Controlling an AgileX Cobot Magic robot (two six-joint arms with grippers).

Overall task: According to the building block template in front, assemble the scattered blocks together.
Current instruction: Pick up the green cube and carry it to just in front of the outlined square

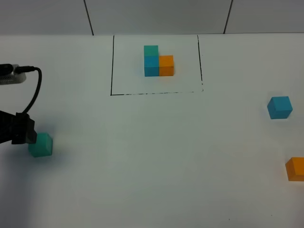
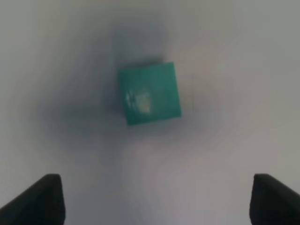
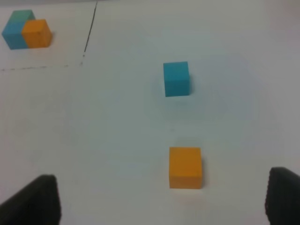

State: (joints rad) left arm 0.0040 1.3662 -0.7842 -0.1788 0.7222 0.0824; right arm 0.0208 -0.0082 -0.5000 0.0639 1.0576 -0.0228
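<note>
The template (image 1: 158,61) is a teal, blue and orange cube trio inside a black drawn rectangle at the back centre; it also shows in the right wrist view (image 3: 26,30). The loose teal-green cube (image 1: 41,145) lies at the left. My left gripper (image 1: 24,132) hovers just beside it, open and empty. In the left wrist view the cube (image 2: 149,93) lies ahead of the open gripper (image 2: 159,201). The loose blue cube (image 1: 279,107) and orange cube (image 1: 295,169) lie at the right. My right gripper (image 3: 159,199) is open, with the orange cube (image 3: 185,167) and blue cube (image 3: 176,78) ahead of it.
The white table (image 1: 152,156) runs to a grey panelled wall (image 1: 156,14) at the back. A black cable (image 1: 34,90) loops from the left arm. The orange cube sits at the right edge of the high view.
</note>
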